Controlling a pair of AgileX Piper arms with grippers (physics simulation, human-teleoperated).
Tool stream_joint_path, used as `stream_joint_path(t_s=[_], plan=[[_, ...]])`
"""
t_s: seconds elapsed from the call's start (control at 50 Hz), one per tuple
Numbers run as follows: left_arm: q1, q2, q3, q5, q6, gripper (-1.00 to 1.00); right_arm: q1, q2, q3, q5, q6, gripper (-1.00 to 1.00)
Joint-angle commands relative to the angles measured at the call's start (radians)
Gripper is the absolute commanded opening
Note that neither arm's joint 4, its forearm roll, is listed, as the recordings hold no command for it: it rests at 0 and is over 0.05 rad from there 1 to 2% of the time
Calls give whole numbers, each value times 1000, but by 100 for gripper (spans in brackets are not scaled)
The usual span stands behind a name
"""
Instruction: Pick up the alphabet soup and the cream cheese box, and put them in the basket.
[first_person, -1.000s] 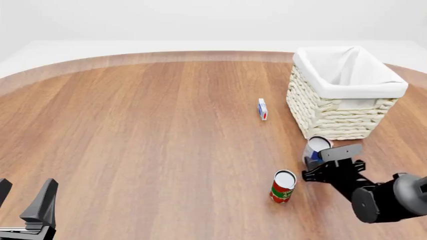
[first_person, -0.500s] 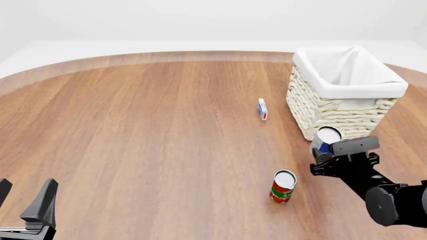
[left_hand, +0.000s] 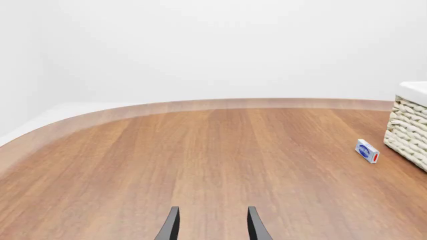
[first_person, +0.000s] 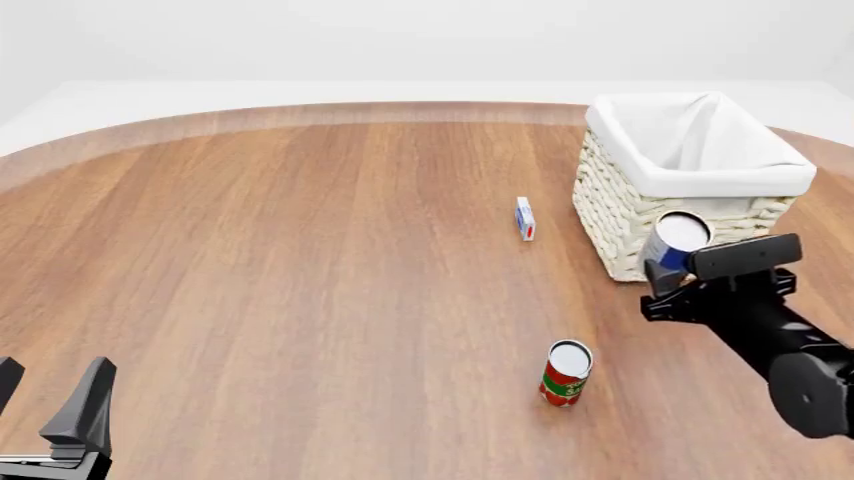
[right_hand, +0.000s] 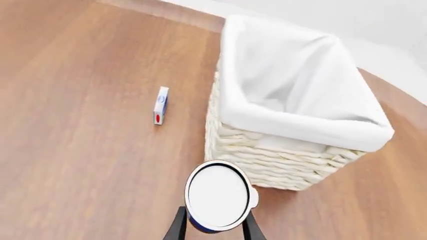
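My right gripper (first_person: 674, 272) is shut on the alphabet soup (first_person: 675, 243), a blue-labelled can with a silver top (right_hand: 218, 195), held in the air in front of the basket's near wall. The basket (first_person: 694, 183) is cream woven with a white cloth lining (right_hand: 291, 82) and stands at the right rear. The cream cheese box (first_person: 525, 218) stands on its edge on the table left of the basket, also seen as a small white-blue box (right_hand: 160, 104) (left_hand: 367, 151). My left gripper (first_person: 51, 405) rests open at the near left, its fingers (left_hand: 171, 226) apart over bare wood.
A red-and-green labelled can (first_person: 566, 373) stands upright on the table, below and left of the held soup can. The round wooden table's far edge (first_person: 334, 115) curves across the back. The basket's corner (left_hand: 408, 125) shows in the left wrist view.
The right gripper has lifted the soup can off the table and carried it up and to the right, toward the basket. The left arm has not moved.
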Motion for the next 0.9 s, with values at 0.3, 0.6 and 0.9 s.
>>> stream_joint_path(t_s=[0.3,0.6,0.9], plan=[[0,0,0,0,0,100,-17,-151,-210,222,-49,-100],[0,0,0,0,0,100,-14,-134,-384,311,-83,-100],[0,0,0,0,0,100,-20,-81,-549,387,-114,-100]])
